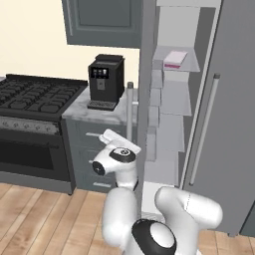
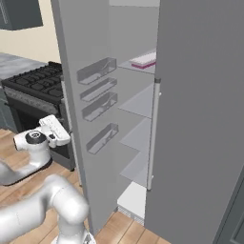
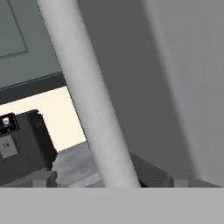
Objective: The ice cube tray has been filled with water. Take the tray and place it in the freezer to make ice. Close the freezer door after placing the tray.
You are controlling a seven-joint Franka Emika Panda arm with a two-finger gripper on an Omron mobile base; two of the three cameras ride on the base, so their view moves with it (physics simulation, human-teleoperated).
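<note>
The ice cube tray [image 1: 175, 59], a flat pink-rimmed slab, lies on an upper shelf inside the freezer [image 1: 172, 129]; the right base view has the tray [image 2: 144, 60] on the same shelf. The freezer door [image 2: 81, 119] stands open, its inner bins facing the shelves, and is seen edge-on in the left base view [image 1: 144, 99]. My gripper [image 3: 107, 183] is open on the door's outer side, with the silver bar handle [image 3: 87, 100] running up between its two small fingertips [image 3: 40, 182]. My white hand [image 1: 115, 142] sits low beside that handle [image 1: 130, 107].
A black coffee machine [image 1: 105, 79] stands on the marble counter [image 1: 84, 112] left of the door, and a black gas stove [image 1: 35, 94] is beyond it. The freezer's right door [image 1: 229, 124] is shut. A grey wall cupboard [image 1: 102, 22] hangs above.
</note>
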